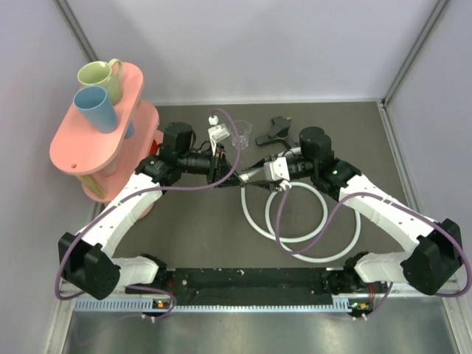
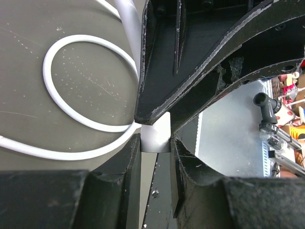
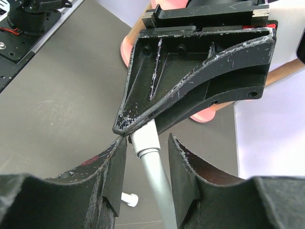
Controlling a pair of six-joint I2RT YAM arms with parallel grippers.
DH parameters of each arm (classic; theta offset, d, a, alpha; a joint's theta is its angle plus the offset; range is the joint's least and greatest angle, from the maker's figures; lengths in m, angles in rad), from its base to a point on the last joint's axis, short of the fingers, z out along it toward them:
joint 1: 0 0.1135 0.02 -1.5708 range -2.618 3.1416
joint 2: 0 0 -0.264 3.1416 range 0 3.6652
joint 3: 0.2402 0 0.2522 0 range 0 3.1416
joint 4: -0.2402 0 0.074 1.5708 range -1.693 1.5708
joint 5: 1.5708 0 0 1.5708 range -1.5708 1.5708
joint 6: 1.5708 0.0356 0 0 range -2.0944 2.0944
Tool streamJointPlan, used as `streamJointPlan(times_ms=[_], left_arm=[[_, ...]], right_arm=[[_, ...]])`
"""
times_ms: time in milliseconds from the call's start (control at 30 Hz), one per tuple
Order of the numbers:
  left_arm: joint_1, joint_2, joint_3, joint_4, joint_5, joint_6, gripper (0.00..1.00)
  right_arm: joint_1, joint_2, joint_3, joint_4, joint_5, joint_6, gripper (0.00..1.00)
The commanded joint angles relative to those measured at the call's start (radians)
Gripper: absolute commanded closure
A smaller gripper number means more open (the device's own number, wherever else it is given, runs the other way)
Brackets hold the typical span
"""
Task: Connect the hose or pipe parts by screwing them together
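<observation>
The white hose lies in loops on the dark table in front of the right arm. My left gripper is shut on the hose's white end connector, held well above the table. My right gripper meets it nose to nose. In the right wrist view its jaws stand on either side of the hose just behind the connector collar, with a gap on the right side. The black T-shaped fitting lies apart at the back of the table.
A clear cup stands just behind the grippers. A pink two-tier stand with a green mug and a blue cup fills the back left. A small white connector lies on the table below the right gripper.
</observation>
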Motion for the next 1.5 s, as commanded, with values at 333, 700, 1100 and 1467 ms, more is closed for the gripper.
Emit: streamJointPlan(times_ms=[333, 700, 1100, 1467], left_arm=[[0.009, 0.009, 0.057, 0.000, -0.003, 0.010, 0.87], [0.029, 0.001, 0.121, 0.031, -0.300, -0.082, 0.28], [-0.011, 0.269, 0.331, 0.145, -0.776, -0.281, 0.38], [-0.072, 0.700, 0.561, 0.370, -0.748, -0.507, 0.41]], right_arm=[[0.022, 0.012, 0.046, -0.001, -0.012, -0.021, 1.00], [-0.039, -0.050, -0.069, 0.215, 0.324, 0.152, 1.00], [-0.126, -0.200, -0.241, 0.371, 0.774, 0.353, 1.00], [-0.152, -0.312, -0.305, 0.401, 0.976, 0.450, 1.00]])
